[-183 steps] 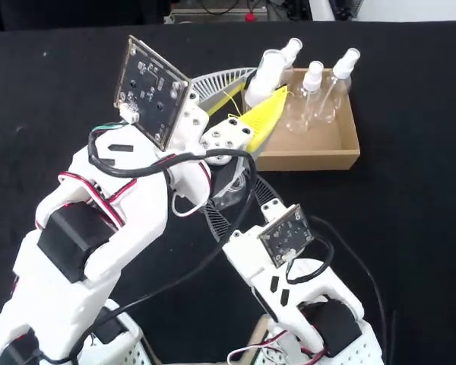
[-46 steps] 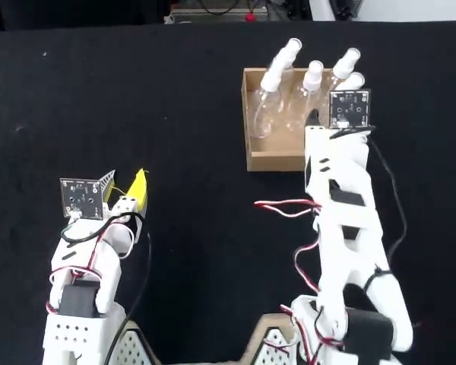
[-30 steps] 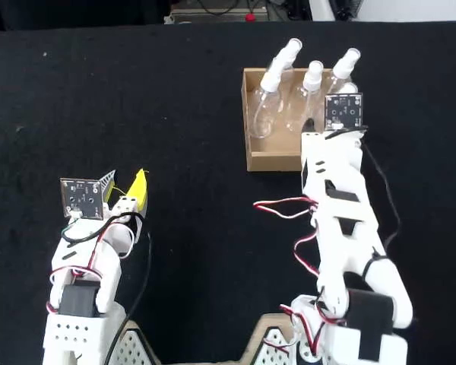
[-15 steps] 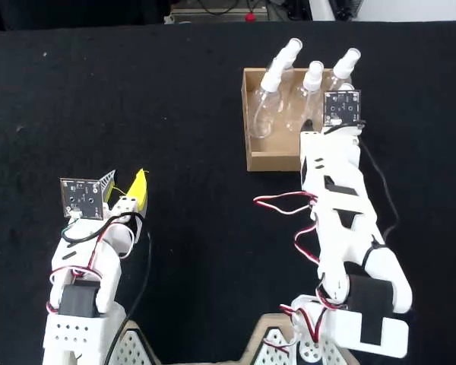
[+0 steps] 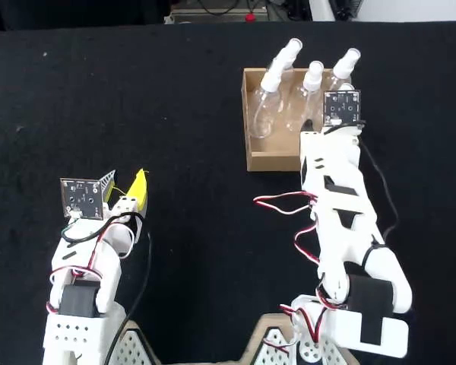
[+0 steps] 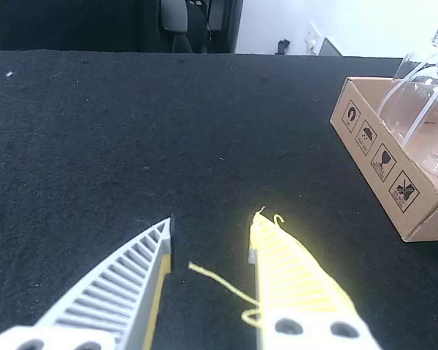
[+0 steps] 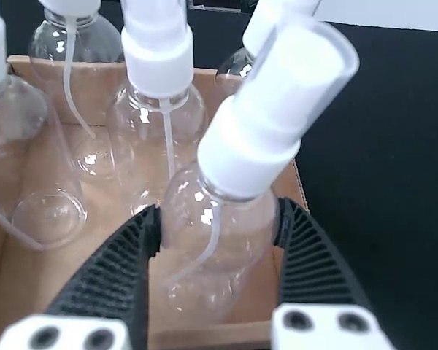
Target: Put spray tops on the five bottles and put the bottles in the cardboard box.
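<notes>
The table point(image 5: 137, 91) is viewed from above by the high camera. The left wrist camera is aimed low toward the far-right box point(image 6: 383, 157). The right wrist camera is held close above a bottle point(image 7: 219, 233) in that box, which is shared by all views.

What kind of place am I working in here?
Likely a robotics lab bench: black cloth-covered table, two white robot arms, the right pincer close to a clear plastic spray bottle, cables at the far edge.
</notes>
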